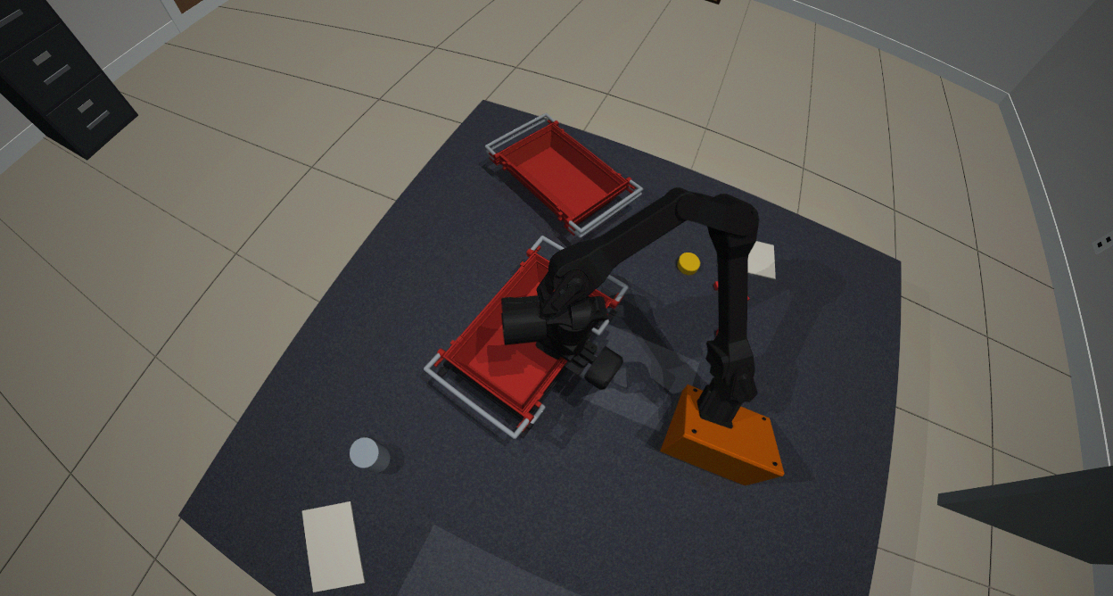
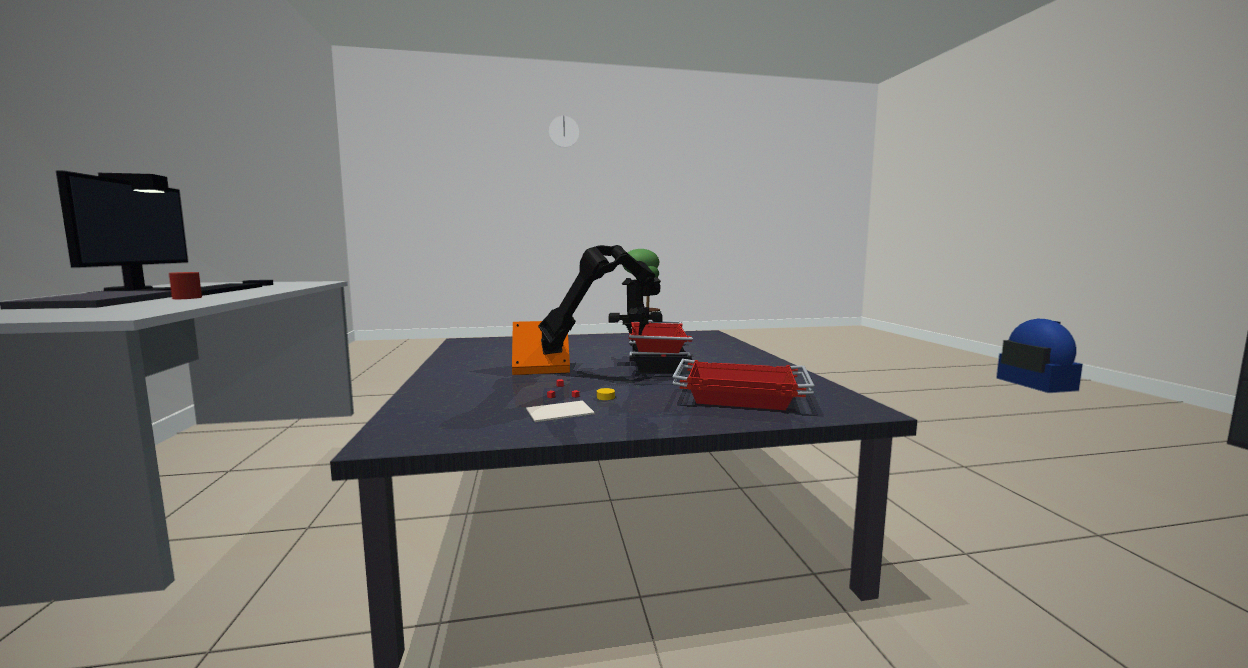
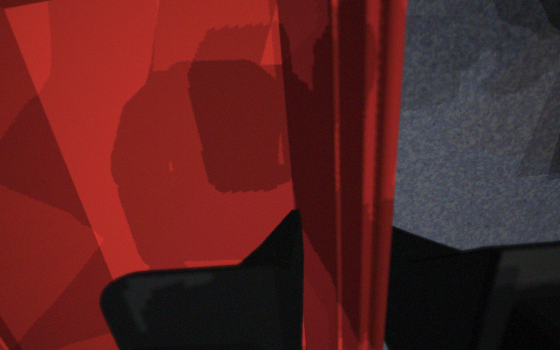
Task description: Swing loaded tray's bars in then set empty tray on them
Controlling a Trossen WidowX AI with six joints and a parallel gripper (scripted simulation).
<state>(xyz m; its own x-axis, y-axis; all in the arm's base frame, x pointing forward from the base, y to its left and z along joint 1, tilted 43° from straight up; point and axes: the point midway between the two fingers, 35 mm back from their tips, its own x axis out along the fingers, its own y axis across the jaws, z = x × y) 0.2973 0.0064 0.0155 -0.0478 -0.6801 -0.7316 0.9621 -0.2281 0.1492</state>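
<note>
A black tray (image 2: 660, 362) stands on the table below a red tray; its load is hidden. A grey bar (image 2: 660, 353) runs along its top edge. My gripper (image 1: 575, 356) (image 2: 641, 326) (image 3: 317, 216) is shut on one long wall of the empty red tray (image 1: 509, 386) (image 2: 660, 346) (image 3: 169, 225), one finger inside and one outside. The red tray is over the black one and looks about level. Whether it touches the bars below is too small to tell. Its own bars are swung out over its ends.
A second empty red tray (image 1: 560, 176) (image 2: 741, 390) stands at the far side, its bars out. A yellow disc (image 1: 688, 263) (image 2: 605, 393), a few red cubes (image 2: 550, 393) and a white card (image 2: 559, 411) lie near it. A grey cylinder (image 1: 364, 452) and another card (image 1: 333, 547) are beyond one end.
</note>
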